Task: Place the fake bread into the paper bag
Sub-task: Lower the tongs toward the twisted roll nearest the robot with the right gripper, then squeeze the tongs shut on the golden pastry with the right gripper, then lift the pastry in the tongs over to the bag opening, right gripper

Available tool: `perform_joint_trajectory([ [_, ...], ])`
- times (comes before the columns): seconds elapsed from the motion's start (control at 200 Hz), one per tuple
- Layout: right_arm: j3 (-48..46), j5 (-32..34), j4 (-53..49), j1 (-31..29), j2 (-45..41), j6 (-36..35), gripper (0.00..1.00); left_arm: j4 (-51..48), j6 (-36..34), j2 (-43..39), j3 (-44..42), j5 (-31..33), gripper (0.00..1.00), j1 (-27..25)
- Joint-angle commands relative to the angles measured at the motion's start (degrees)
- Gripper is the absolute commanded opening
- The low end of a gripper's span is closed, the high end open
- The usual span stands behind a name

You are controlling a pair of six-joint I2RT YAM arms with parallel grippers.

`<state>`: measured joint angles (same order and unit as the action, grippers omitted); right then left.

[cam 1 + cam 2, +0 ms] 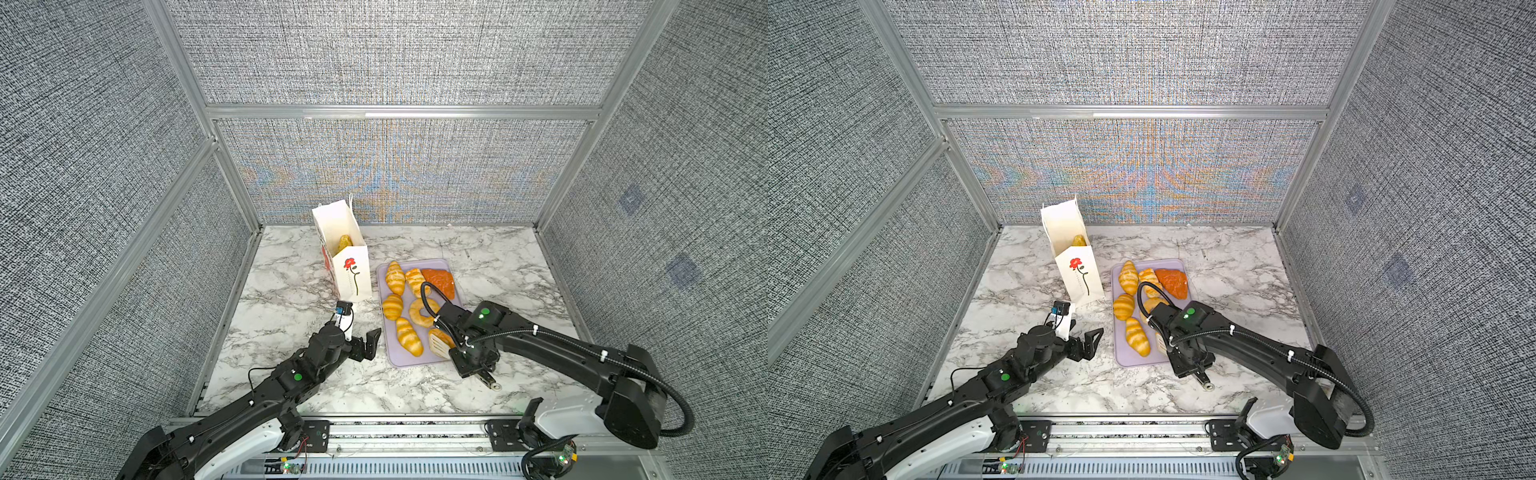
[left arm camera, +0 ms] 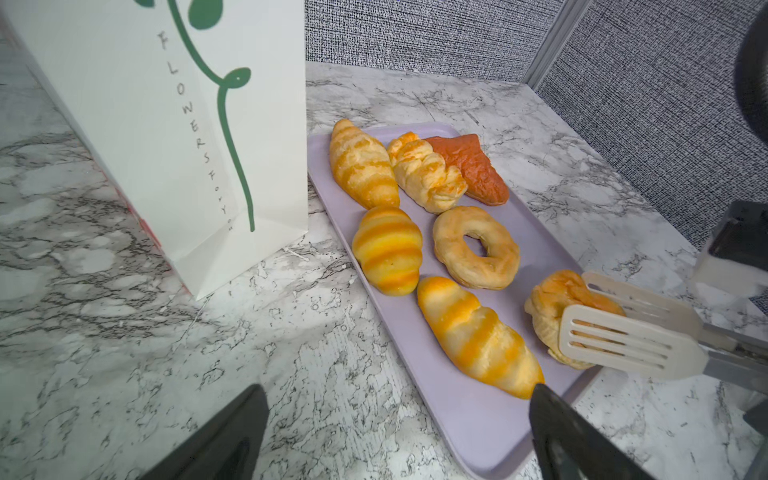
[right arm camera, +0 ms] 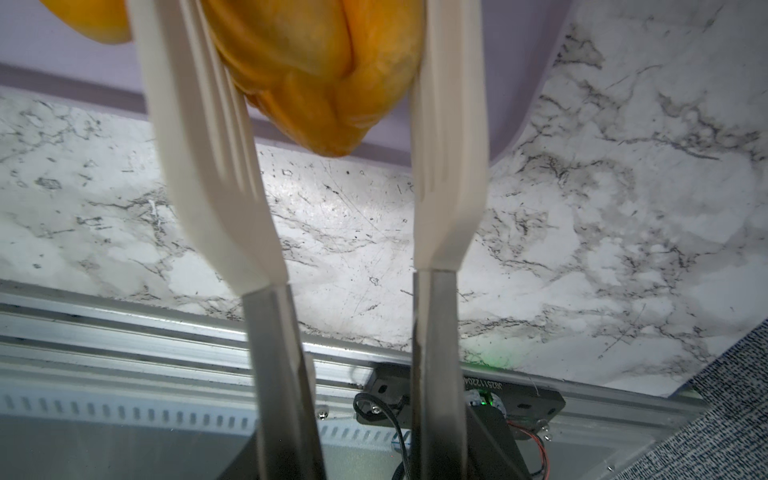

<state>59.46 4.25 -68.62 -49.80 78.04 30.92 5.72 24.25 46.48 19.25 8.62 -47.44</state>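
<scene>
The white paper bag (image 1: 351, 270) (image 1: 1079, 274) (image 2: 166, 124) stands open at the back left with one fake bread (image 1: 345, 242) inside. Several more lie on the lavender tray (image 1: 399, 359) (image 2: 478, 415): striped croissants (image 1: 395, 277), a ring doughnut (image 1: 422, 313) and a dark triangular one (image 1: 440, 280). My right gripper (image 1: 467, 353) (image 3: 357, 436) is shut on white slotted tongs (image 2: 623, 345) (image 3: 216, 166). Their blades press both sides of a round orange bun (image 2: 557, 299) (image 3: 320, 75) at the tray's near right corner. Left of the tray, my left gripper (image 1: 371, 343) (image 2: 395, 390) hangs open and empty.
The marble table (image 1: 291, 291) is boxed in by grey fabric walls on aluminium posts (image 1: 232, 174). The bag stands close to the tray's far left corner. The tongs' metal handle end (image 1: 494, 386) sticks out toward the front rail (image 1: 395, 428).
</scene>
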Motion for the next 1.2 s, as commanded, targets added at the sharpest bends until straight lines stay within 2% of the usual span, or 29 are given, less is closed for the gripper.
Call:
perform_joint_trajectory([
  [0.0,-0.3,0.2,-0.3,0.5,-1.3,-0.1,0.43,2.9,-1.7,0.6,0.0,-3.4,0.99,0.1],
  [0.295,-0.3,0.9,-0.2,1.1,-2.5,-0.3,0.42,9.6,-4.8,1.5,-1.3,-13.2,0.99,0.1],
  [0.44,0.5,1.4,-0.9,1.3,-3.0,-0.3,0.42,9.4,-5.1,1.9,-1.1,-13.4,0.99,0.1],
  [0.815,6.7,2.8,-0.5,1.4,-3.4,-3.0,0.42,5.0,-6.2,0.4,1.7,-8.6,0.99,0.1],
  [1.191,20.6,4.5,1.2,2.9,1.9,-10.6,0.42,-4.4,-6.5,-1.0,8.9,3.7,0.99,1.2],
])
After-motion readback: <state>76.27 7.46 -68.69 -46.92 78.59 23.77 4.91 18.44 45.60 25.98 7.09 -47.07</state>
